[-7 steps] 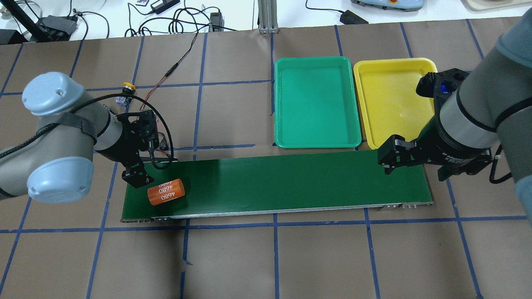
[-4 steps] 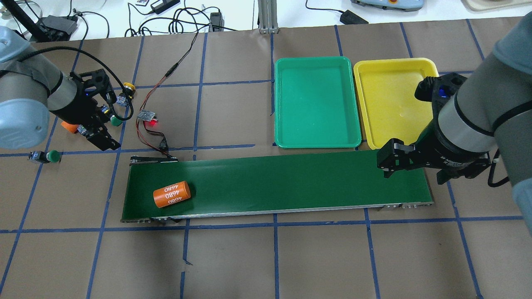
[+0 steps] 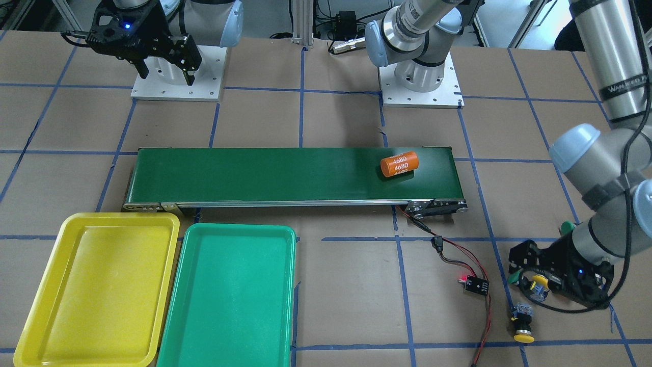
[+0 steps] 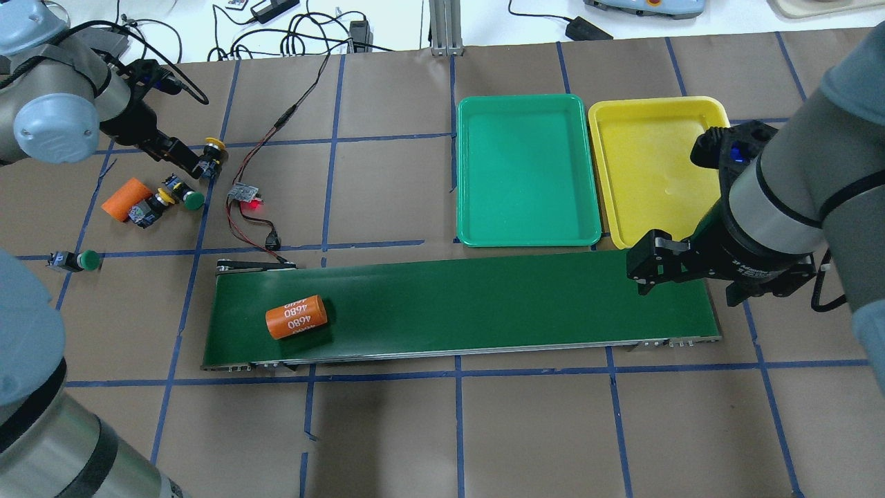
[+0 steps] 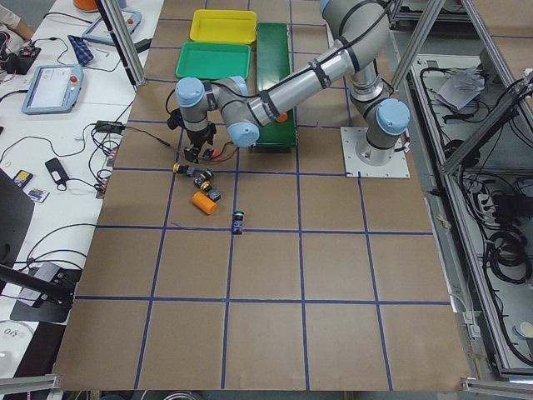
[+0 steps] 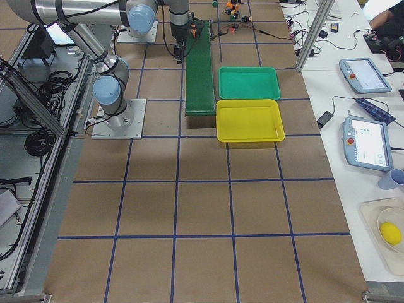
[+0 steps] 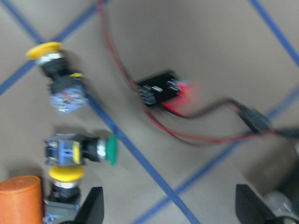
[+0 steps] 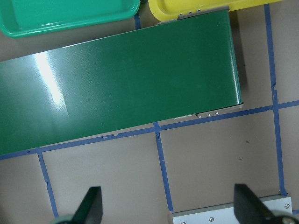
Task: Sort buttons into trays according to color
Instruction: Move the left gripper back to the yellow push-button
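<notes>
buttons (image 4: 193, 200) sitting by the table's (image 4: 415, 429) left edge, left gripper (image 7: 170, 212) spread wide above a few, right gripper (image 8: 166, 210) spread too

Bright, even overhead light throws soft, short shadows. A white glare streak crosses the conveyor belt (image 8: 121, 79) in the right wrist view. The left wrist view is smeared with blur.

The brown paper-covered table (image 4: 387, 429) carries a grid of blue tape lines. The long flat conveyor belt (image 4: 484, 304) is dark green, and the orange plastic cylinder (image 4: 296, 317) on it bears white digits, 4680. At the far right lie a green rectangular plastic tray (image 4: 525, 166) and a yellow rectangular plastic tray (image 4: 643, 166). At the far left, the black-and-grey push-buttons are capped yellow (image 4: 211, 148), yellow (image 4: 155, 205), green (image 4: 188, 198) and green (image 4: 83, 260).
</notes>
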